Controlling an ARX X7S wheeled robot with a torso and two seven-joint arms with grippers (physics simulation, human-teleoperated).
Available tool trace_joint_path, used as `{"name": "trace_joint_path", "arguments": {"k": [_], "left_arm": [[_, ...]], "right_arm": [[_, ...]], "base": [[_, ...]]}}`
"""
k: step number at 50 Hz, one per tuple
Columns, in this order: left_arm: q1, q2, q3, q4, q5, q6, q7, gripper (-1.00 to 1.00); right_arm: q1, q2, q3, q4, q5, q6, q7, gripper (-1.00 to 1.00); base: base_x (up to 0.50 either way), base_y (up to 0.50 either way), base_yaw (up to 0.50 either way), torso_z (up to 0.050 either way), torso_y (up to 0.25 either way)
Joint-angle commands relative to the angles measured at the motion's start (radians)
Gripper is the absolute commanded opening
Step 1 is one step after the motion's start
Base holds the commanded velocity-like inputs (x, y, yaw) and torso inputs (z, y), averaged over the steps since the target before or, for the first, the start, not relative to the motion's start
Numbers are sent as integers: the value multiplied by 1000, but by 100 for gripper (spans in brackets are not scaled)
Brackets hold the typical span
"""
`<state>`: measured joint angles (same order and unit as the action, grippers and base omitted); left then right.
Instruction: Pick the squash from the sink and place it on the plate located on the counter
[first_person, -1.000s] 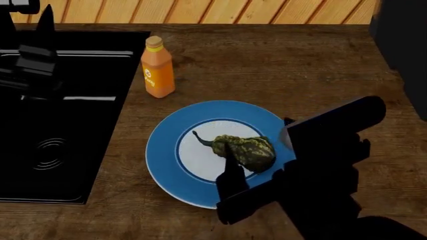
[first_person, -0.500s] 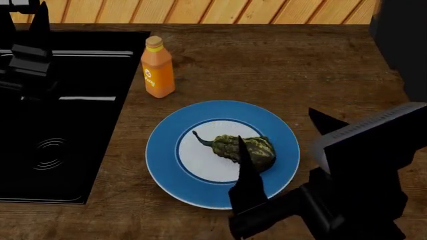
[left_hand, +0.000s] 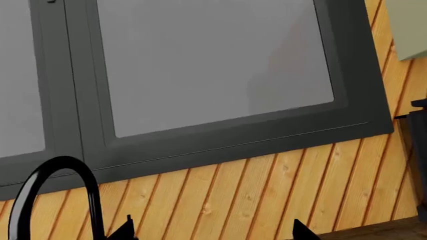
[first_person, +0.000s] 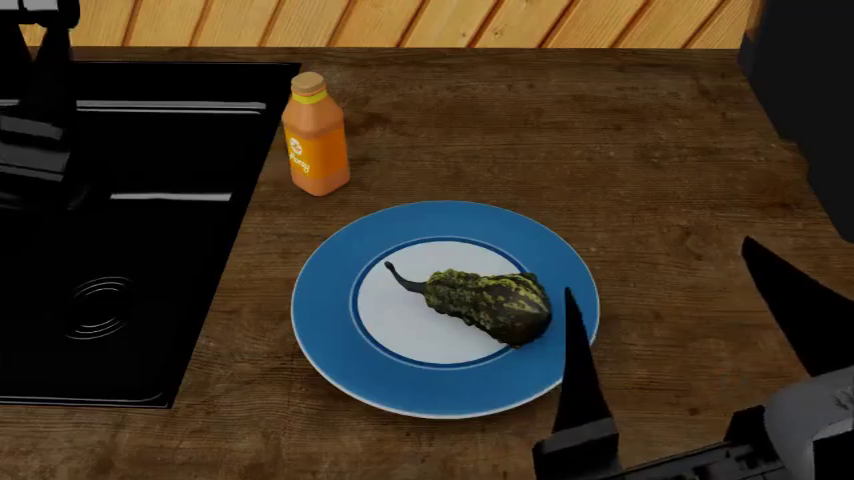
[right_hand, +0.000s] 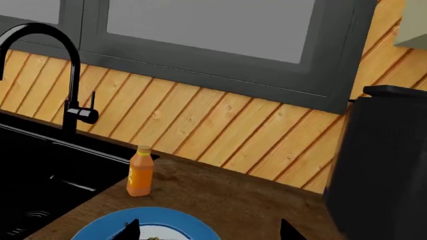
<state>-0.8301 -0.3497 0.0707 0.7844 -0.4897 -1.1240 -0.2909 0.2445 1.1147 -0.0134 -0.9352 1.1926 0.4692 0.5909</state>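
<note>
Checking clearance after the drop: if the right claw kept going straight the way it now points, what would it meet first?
Probably nothing near. The right claw, open and empty, points past the plate and orange bottle toward the slatted wood wall. That wall looks first in line, though depth is unclear.

Left hand (first_person: 34, 130) mostly cut off; sink (first_person: 134, 250) cropped

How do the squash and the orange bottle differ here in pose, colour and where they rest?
The squash lies on its side; the orange bottle stands upright. The squash is mottled dark green and yellow with a warty skin; the bottle is smooth orange with a yellow cap. The squash rests on the plate; the bottle stands directly on the counter. Neither is held.
</note>
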Motion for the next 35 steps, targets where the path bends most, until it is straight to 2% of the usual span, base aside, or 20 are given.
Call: {"name": "trace_joint_path", "arguments": {"k": [1,3,5,7,12,17,19,21,24,29,31,32,35], "left_arm": [[150,-32,-8,81,47,122,25,100],[268,-36,32,34,106,270,42,100],[382,-40,69,25,155,383,46,100],[403,-48,58,56,154,387,41,100],[397,-64,33,123,147,350,21,100],[403,-79,22,247,132,281,-19,100],[396,-110,45,262,103,285,-66,100],[379,-215,106,262,1,346,-206,100],[329,-392,242,262,-134,469,-425,100],[194,-611,524,262,-204,662,-674,100],[91,-690,690,262,-213,746,-771,100],[7,-737,818,263,-204,798,-831,100],[-262,-805,1173,263,-195,903,-967,100]], "right_arm": [[-204,-38,120,-44,-157,-80,55,100],[-121,-155,-63,54,-341,-45,24,100],[-79,-226,-179,129,-446,-31,-15,100],[-39,-251,-202,134,-441,-17,-20,100],[-14,-237,-182,88,-415,6,12,100],[-96,-170,-85,-3,-374,-20,66,100],[-130,-153,-52,-19,-368,-37,76,100],[-172,-136,-9,-34,-356,-60,85,100],[-232,-119,42,-55,-354,-88,97,100],[-314,-106,104,-86,-369,-125,116,100],[-338,-99,123,-94,-370,-137,120,100],[-365,-94,145,-101,-375,-149,124,100],[-438,-77,191,-108,-386,-193,136,100]], "base": [[0,0,0,0,0],[0,0,0,0,0],[0,0,0,0,0],[0,0,0,0,0],[0,0,0,0,0],[0,0,0,0,0],[0,0,0,0,0],[0,0,0,0,0],[0,0,0,0,0],[0,0,0,0,0],[0,0,0,0,0],[0,0,0,0,0],[0,0,0,0,0]]}}
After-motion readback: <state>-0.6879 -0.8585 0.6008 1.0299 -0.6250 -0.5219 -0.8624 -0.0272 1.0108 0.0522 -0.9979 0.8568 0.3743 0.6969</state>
